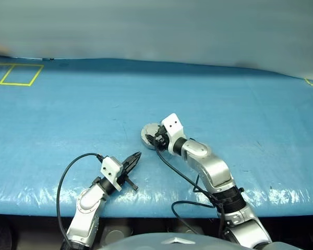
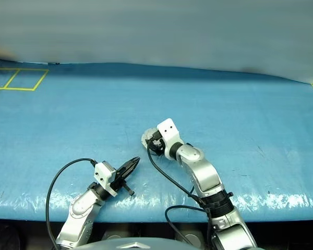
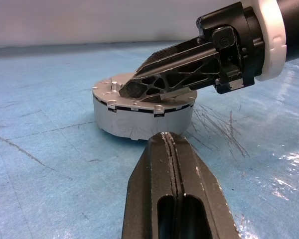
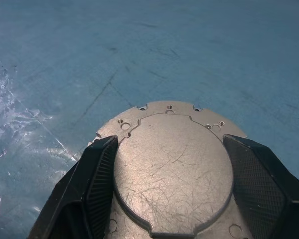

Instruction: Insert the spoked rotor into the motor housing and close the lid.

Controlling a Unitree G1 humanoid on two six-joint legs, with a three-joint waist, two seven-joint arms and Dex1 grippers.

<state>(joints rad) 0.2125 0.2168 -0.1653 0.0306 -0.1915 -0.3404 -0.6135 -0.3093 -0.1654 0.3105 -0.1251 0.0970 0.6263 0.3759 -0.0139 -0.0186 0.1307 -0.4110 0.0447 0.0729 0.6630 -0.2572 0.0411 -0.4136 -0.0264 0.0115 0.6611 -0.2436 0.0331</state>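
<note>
Blue table (image 1: 240, 104), closed lid (image 4: 172, 164) between spread right gripper (image 4: 172, 191) fingers, left gripper (image 3: 170, 149) pressed together.

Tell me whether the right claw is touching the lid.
Touching: in the left wrist view one finger of the right claw lies flat on the closed lid.

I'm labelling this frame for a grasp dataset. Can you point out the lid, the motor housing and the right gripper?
lid (image 4: 172, 164): right wrist view, middle of its plain grey outer face.
motor housing (image 3: 114, 119): left wrist view, its grey side wall.
right gripper (image 4: 172, 199): right wrist view, midway between its fingertips, over the lid.
</note>
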